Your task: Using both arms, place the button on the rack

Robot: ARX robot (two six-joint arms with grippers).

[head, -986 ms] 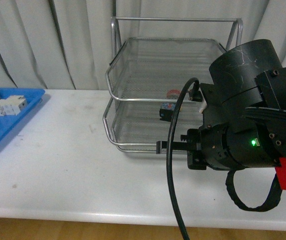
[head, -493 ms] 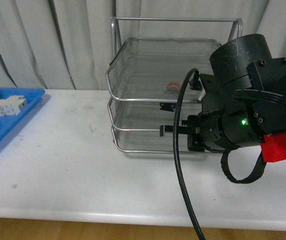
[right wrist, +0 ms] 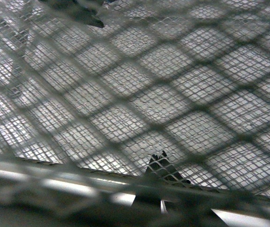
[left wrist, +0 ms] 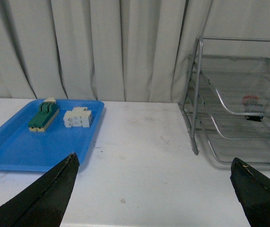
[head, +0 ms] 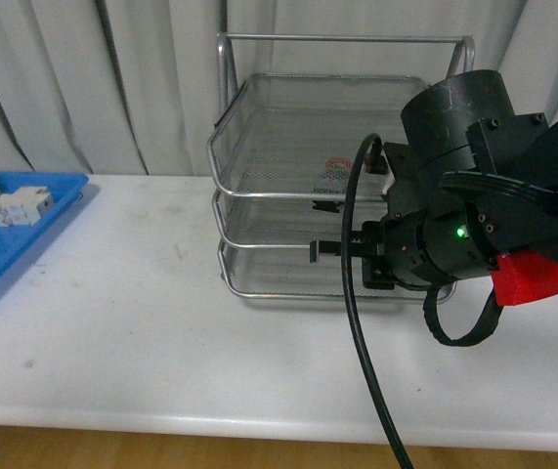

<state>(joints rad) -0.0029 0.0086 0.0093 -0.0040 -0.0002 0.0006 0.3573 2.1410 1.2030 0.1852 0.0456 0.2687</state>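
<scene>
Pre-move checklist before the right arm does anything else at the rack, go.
1. Button inside the rack, on a mesh tray: ok.
2. Right gripper free of the button: ok, it sits lower, at the front rail.
3. Right gripper open or shut: shut.
4. Left gripper open and empty, away from the rack: ok.
5. Cable clear of the tray fronts: cannot tell, it hangs across them.
</scene>
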